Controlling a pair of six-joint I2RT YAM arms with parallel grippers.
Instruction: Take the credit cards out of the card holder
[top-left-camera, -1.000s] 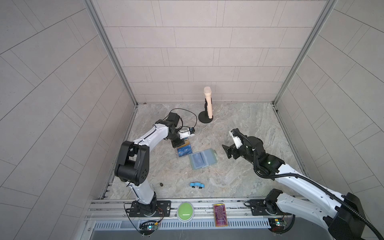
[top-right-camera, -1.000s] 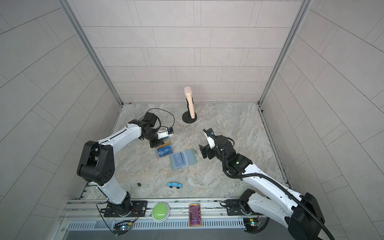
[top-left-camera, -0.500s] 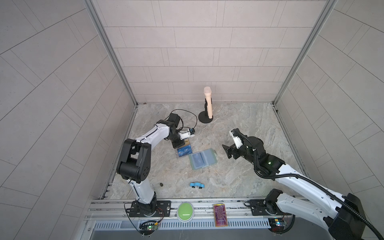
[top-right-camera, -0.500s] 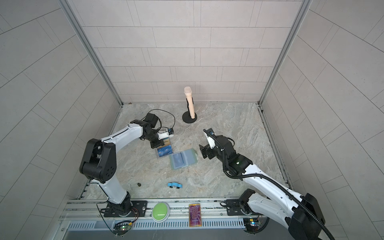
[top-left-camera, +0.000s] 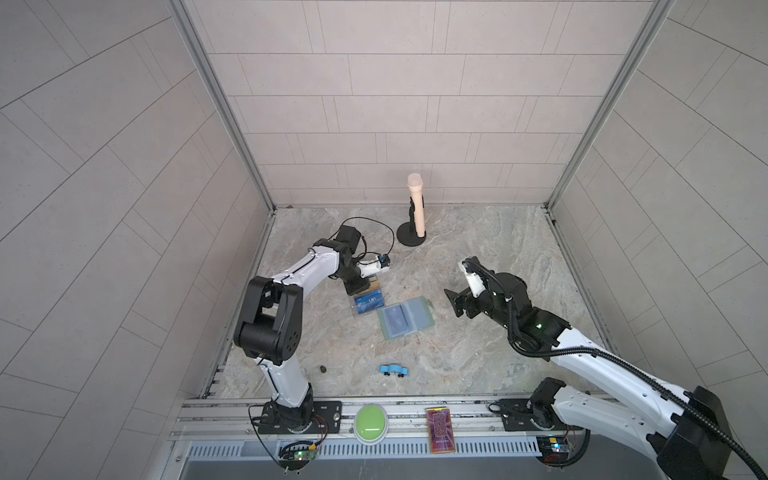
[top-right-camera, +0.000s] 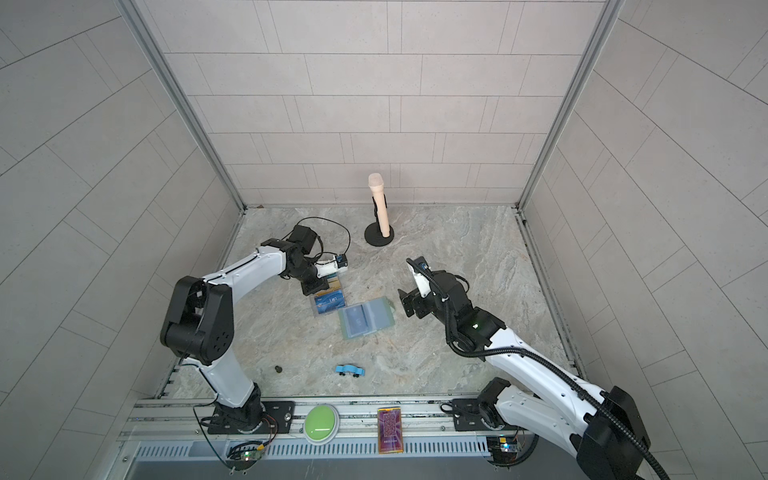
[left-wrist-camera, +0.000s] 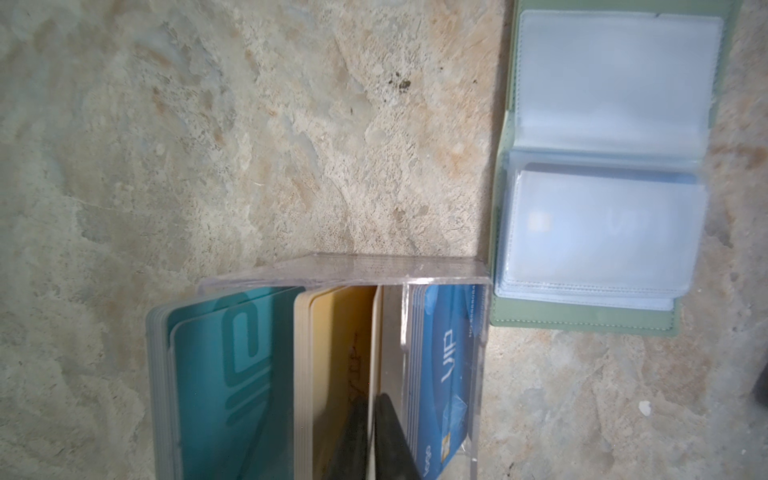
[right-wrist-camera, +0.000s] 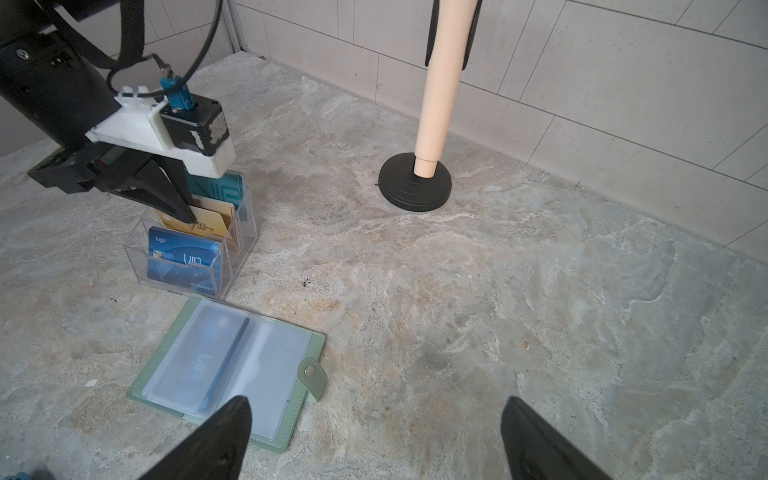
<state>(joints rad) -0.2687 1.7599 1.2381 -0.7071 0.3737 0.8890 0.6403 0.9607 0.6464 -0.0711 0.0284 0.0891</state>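
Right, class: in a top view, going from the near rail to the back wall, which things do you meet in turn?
Green button → blue toy car → card holder → microphone on its black stand.

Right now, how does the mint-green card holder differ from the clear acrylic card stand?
The card holder lies flat and open; the acrylic stand stands upright. The card holder has a mint-green cover with cloudy sleeves; the acrylic stand is clear throughout. The left gripper dips into the acrylic stand; no gripper touches the card holder. Both hold cards.

Matt card holder, glossy acrylic stand
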